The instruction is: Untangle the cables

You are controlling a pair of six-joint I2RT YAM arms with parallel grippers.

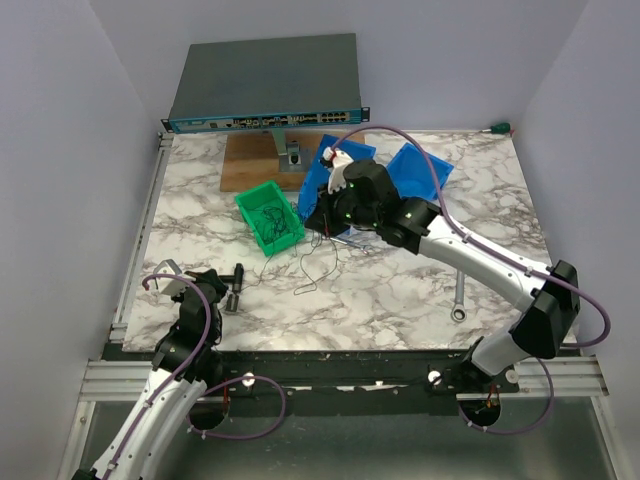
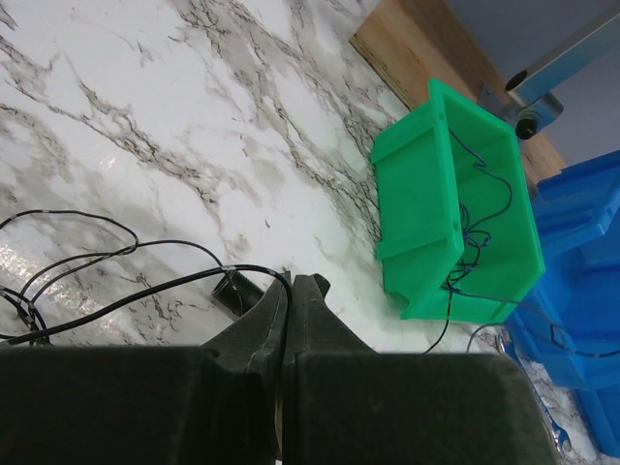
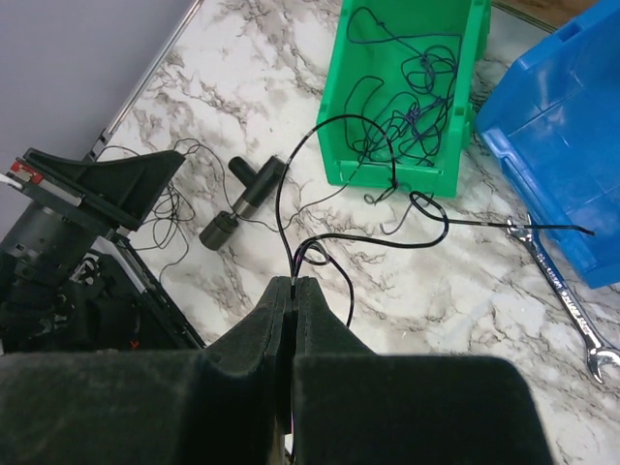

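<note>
The right jaws are pinched shut on one black wire [image 3: 278,199], drawn up just to the right of the green bin [image 3: 387,172], where most of the cables [image 3: 412,111] lie knotted. This looks like teasing out a single strand. Next it needs a steady pull away from the bin. The left jaws are shut too. A loose strand [image 2: 145,297] meets their tips, but whether they grip it is unclear. Only the right wrist view shows the pinch.

From the table [image 1: 380,300] centre, the green bin [image 1: 268,217] is blocking ten o'clock, blue bins [image 1: 420,172] one, a wrench [image 1: 459,298] four; cables [image 3: 279,194] are trailing at seven; six is lying bare.
</note>
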